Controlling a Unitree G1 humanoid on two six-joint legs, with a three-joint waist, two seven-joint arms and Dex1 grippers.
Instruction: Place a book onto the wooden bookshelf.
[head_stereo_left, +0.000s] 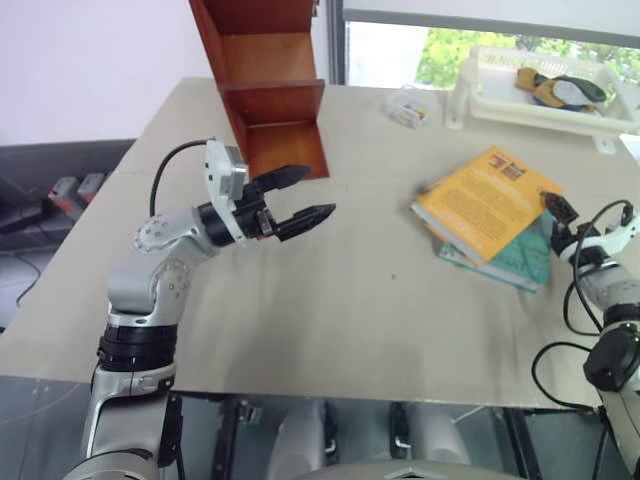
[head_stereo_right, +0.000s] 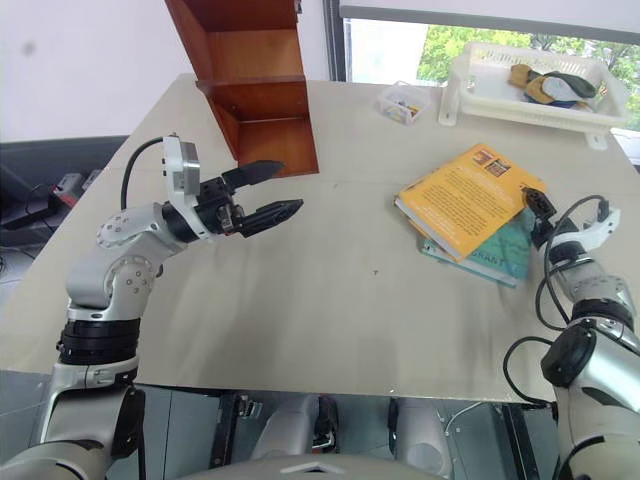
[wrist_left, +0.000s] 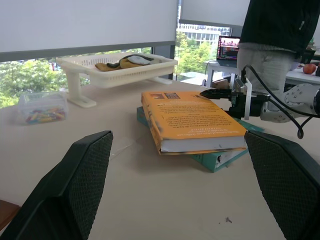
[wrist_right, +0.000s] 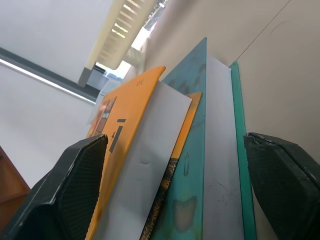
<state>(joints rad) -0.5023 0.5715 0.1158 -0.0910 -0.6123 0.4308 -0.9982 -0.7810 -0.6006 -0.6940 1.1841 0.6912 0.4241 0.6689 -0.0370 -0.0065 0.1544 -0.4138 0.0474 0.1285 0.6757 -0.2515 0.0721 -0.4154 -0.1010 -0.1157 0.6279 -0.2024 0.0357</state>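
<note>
The orange-yellow book (head_stereo_left: 488, 200) lies flat on a thinner teal book (head_stereo_left: 522, 260) at the table's right side. The wooden bookshelf (head_stereo_left: 268, 85) stands at the back of the table, left of centre. My left gripper (head_stereo_left: 320, 192) hovers open over the table just in front of the shelf's lowest compartment, pointing toward the books, with nothing between its fingers. My right gripper (head_stereo_right: 536, 208) is at the right corner of the stack. In the right wrist view its fingers (wrist_right: 75, 185) stand wide apart, open, with the page edges of both books between them.
A white plastic tray (head_stereo_left: 480, 100) holding a few items stands at the back right, with a small clear box (head_stereo_left: 408, 107) beside it. A person (wrist_left: 280, 30) stands beyond the table's right side. Bare table (head_stereo_left: 380, 300) stretches between the shelf and the books.
</note>
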